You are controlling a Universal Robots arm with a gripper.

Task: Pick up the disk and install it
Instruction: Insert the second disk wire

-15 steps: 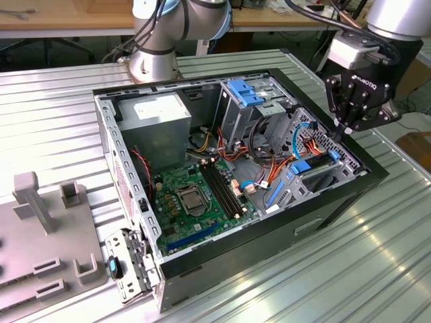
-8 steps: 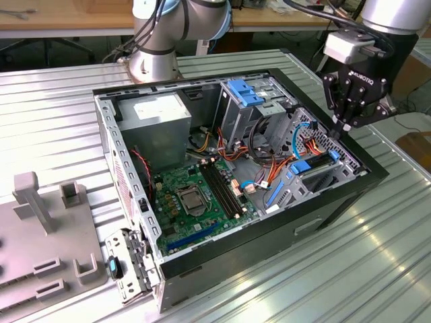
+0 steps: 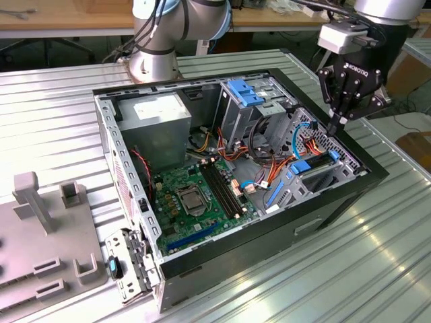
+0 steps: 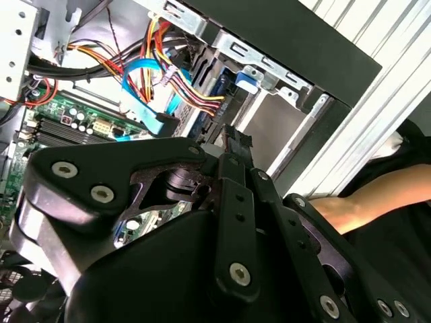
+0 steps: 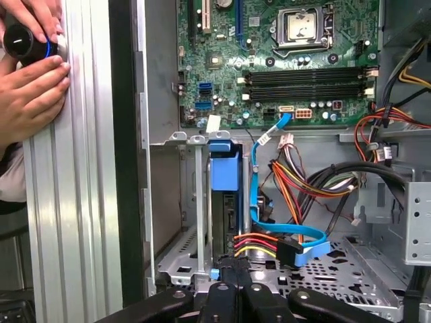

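Note:
The disk (image 3: 318, 176), dark-faced with blue rails, sits inside the bay at the end of the open computer case (image 3: 135, 195) on the exterior view's right. In the first wrist view the disk (image 5: 224, 176) stands on edge between the bay's metal walls, with its blue end facing the motherboard. My gripper (image 3: 335, 125) hangs just above that bay, fingers pointing down and shut with nothing between them. Its fingertips (image 5: 222, 274) show close over the bay's cabled end, and my gripper (image 4: 232, 138) also shows in the second wrist view.
Red, yellow and orange power wires and a blue flat cable (image 5: 296, 243) lie beside the bay. A metal drive cage with a blue clip (image 3: 248, 94) and a grey power-supply box (image 3: 158, 124) stand farther in. A person's hands (image 5: 30, 81) hold a black knob at the table edge.

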